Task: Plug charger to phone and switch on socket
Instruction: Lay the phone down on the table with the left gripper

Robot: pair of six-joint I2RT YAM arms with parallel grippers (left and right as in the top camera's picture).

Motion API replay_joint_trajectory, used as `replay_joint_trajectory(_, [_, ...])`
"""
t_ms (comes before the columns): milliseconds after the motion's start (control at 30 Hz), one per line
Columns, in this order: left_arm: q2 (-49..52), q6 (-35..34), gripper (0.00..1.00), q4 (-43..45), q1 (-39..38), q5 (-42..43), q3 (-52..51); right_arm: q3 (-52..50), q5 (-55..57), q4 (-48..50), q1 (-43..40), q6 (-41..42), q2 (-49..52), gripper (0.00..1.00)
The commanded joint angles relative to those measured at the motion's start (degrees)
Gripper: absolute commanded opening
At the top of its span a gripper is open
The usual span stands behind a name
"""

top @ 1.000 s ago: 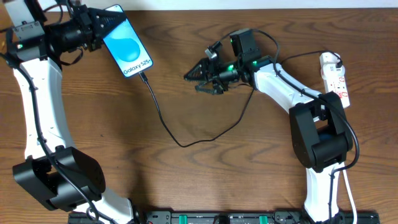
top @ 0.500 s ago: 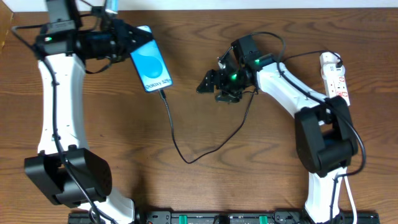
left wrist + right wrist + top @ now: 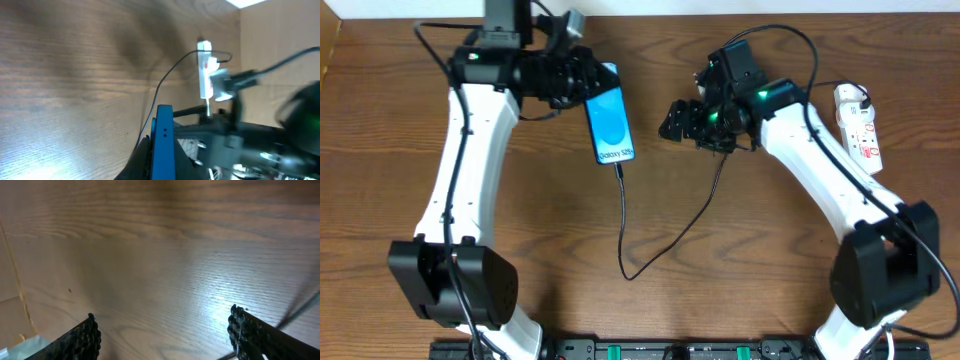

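Socket switch next
Left gripper [image 3: 588, 88] grips the phone [image 3: 610, 125]; right gripper [image 3: 673, 123], spread wide and empty, should swing to the socket [image 3: 858, 125] at 3 o'clock (lifting clear of the charger [image 3: 624, 230]).

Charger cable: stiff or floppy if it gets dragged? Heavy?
Likely floppy: the charger lies in a slack V-shaped loop, not holding a straight line. Probably light and thin, so it should trail the phone, whose lower edge its tip meets, rather than resist.

Blue phone [image 3: 611, 125], blk charger [image 3: 623, 235], white socket [image 3: 858, 128]
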Motion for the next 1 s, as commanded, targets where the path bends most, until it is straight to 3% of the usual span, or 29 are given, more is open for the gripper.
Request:
replay_joint_trajectory(0, [0.28,0.92,0.08,0.46,-1.11,-1.31,-1.64,0.33,3.23,-1.22,0.13,-0.96,-3.39,0.82])
replay_joint_trajectory(500, [2.91,-2.36,0.07,9.92,-1.64,-1.44,-11.04,0.33,5.55,-6.21,0.15,-0.96,-6.05,0.80])
replay_joint_trajectory(967, [17.07,-8.37,0.07,13.99,-6.08,1.40,-11.41,0.33,6.21,-6.34,0.13,-1.03,-6.05,0.81])
